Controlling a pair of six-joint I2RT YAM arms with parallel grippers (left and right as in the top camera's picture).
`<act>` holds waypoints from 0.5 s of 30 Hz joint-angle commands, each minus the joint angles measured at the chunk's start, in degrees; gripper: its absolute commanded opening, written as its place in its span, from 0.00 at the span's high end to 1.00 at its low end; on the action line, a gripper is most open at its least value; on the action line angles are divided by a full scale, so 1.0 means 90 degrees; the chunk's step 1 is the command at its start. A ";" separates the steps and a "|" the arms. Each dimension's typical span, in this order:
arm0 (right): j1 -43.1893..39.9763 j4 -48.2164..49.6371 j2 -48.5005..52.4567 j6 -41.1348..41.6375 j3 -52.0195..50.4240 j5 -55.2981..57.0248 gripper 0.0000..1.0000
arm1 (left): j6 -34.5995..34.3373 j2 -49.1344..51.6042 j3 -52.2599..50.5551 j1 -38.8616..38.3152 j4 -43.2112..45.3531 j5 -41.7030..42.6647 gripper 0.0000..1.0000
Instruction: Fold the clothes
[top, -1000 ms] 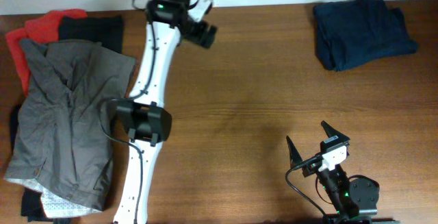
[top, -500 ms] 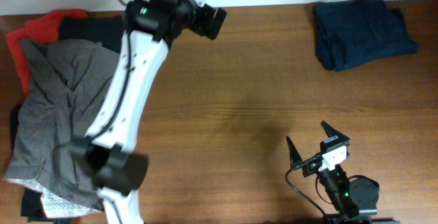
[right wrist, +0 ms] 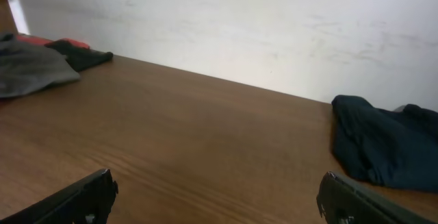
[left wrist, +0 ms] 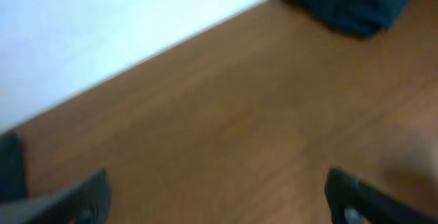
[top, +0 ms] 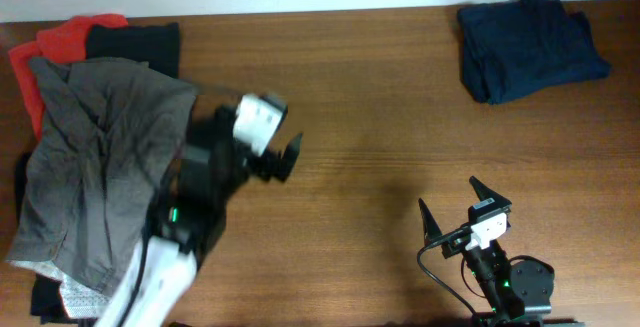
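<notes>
Dark navy blue cotton shorts (top: 530,47) are lying in a compact bundle on the brown wooden table (top: 380,97) at the upper right of the overhead frame, well apart from both arms. A pile of clothes is sitting at the far left. A rumpled grey garment (top: 95,177) is spreading over the top of it, with a red garment (top: 60,42) and a black garment (top: 135,39) showing behind it at the upper left. The left gripper (top: 288,155), blurred, is hovering just beside the right edge of the grey garment. In the left wrist view its fingers (left wrist: 82,200) are standing wide apart over bare wood, with nothing between them. The right gripper (top: 447,195) is sitting at the lower right of the overhead frame. Its fingers (right wrist: 85,198) are spreading fully and holding nothing, and the shorts are lying at the right of its own view.
</notes>
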 commanded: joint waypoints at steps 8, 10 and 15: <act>0.0058 -0.0002 -0.0049 0.0058 -0.0058 0.0056 0.01 | -0.1151 -0.3359 -0.4182 0.1700 0.2011 0.1197 0.01; 0.0058 -0.0002 -0.0049 0.0058 -0.0058 0.0056 0.01 | -0.1008 -0.3820 -0.4452 0.1821 0.1943 0.1192 0.01; 0.0058 -0.0002 -0.0049 0.0056 -0.0058 0.0056 0.01 | -0.0964 -0.4835 -0.5105 0.2023 0.1821 0.1127 0.01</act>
